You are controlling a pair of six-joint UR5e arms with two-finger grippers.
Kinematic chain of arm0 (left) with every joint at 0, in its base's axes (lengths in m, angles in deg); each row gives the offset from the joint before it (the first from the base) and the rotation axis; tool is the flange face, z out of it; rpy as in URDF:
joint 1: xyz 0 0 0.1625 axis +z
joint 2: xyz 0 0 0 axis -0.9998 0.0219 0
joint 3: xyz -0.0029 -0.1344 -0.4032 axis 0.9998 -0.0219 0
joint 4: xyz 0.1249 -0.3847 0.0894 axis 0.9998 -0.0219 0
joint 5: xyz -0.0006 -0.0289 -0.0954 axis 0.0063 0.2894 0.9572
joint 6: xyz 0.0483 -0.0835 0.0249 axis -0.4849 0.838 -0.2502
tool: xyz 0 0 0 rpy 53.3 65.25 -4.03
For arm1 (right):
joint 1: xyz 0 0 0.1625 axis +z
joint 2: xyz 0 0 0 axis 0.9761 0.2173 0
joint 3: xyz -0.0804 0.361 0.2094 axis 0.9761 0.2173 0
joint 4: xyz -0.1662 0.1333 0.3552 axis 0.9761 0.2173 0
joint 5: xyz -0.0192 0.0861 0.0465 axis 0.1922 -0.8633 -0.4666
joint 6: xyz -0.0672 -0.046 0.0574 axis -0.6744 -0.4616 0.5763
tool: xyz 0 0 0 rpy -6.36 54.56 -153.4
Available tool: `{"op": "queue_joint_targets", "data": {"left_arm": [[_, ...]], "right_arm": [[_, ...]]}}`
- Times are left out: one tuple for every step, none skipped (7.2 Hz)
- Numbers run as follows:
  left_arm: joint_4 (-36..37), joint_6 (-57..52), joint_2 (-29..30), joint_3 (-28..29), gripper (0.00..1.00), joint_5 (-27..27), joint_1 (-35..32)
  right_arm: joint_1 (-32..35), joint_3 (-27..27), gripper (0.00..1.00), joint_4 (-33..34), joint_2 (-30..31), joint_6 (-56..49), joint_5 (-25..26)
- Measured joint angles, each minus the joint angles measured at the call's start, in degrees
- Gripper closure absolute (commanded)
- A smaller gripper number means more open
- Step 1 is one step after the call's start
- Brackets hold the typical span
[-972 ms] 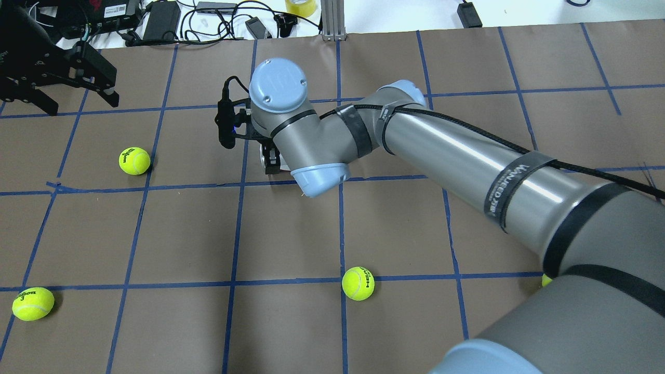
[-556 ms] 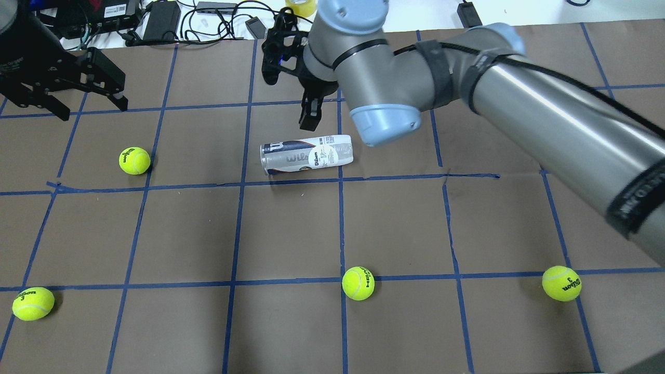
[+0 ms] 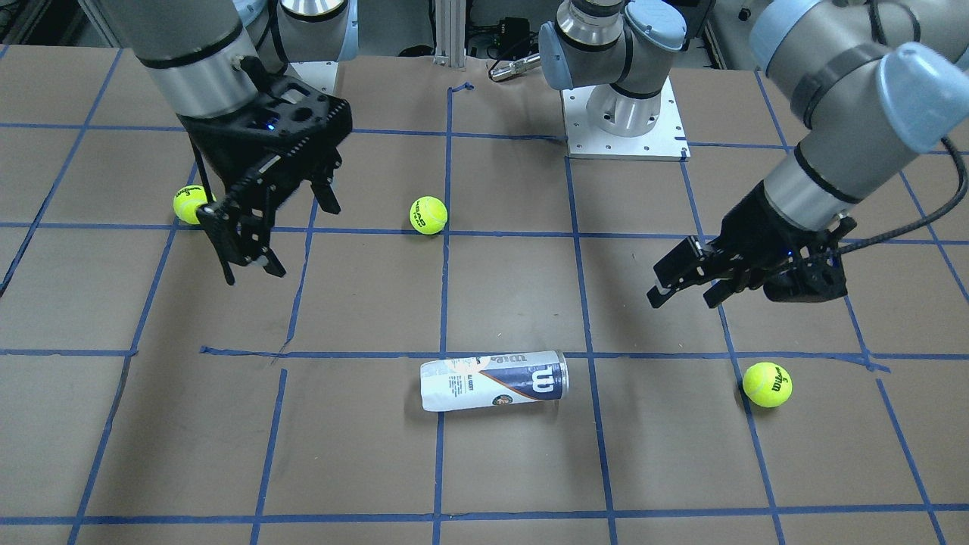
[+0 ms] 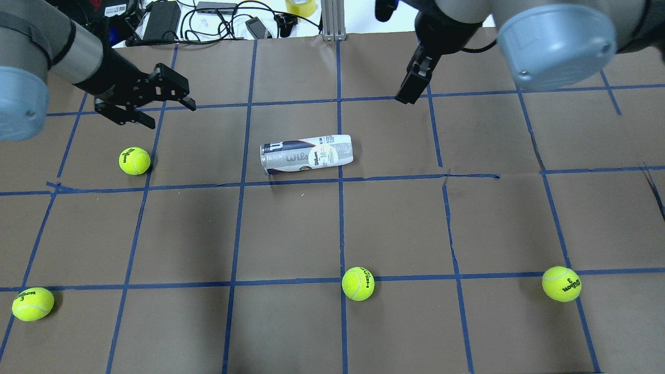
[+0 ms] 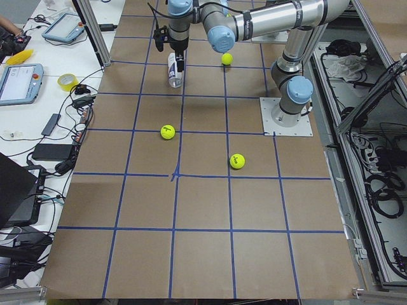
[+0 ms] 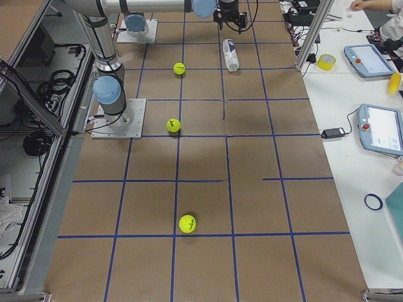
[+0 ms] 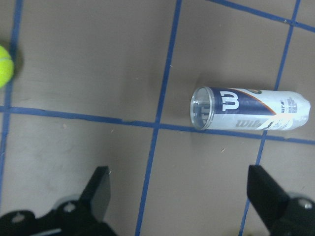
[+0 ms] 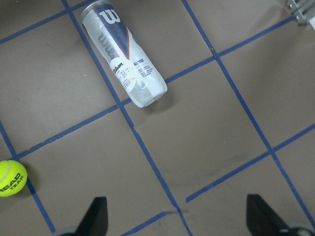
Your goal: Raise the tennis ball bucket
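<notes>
tennis ball bucket | clear can, white-navy label, W logo | lying on its side | on table, ungripped

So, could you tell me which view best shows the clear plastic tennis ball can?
The left wrist view: the clear, navy-labelled plastic tennis ball can lies close, whole, with rim and W logo sharp. Right wrist, overhead and front views also show it unobstructed; both side views show it tiny.
</notes>
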Motion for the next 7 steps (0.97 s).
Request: {"op": "queue_joint_targets", "data": {"left_arm": [[3.5,0.1,2.9,-1.2,0.00,3.6,0.0],[6.1,0.1,6.1,-1.6,0.00,7.1,-0.1],[7.8,0.1,8.8,-1.8,0.00,9.7,-0.4],[9.0,0.1,11.2,-1.8,0.00,11.0,-1.1],[10.0,0.1,13.3,-1.9,0.00,11.5,-2.2],[10.6,0.2,15.1,-2.3,0.00,11.7,-3.5],[11.1,0.2,16.5,-2.8,0.00,12.4,-4.5]], "right_arm": [[-0.7,-0.2,0.00,-2.5,1.1,3.6,2.6],[-1.1,-0.2,0.00,-4.8,1.7,5.9,4.8],[-1.2,-0.2,0.00,-6.8,2.5,8.6,5.8],[-1.2,-0.2,0.00,-7.8,3.7,12.1,6.3],[-1.3,-0.3,0.00,-8.2,4.8,16.4,6.5],[-1.3,-0.3,0.00,-9.5,5.4,22.2,6.5],[-1.4,-0.4,0.00,-11.4,6.2,28.1,6.6]]}}
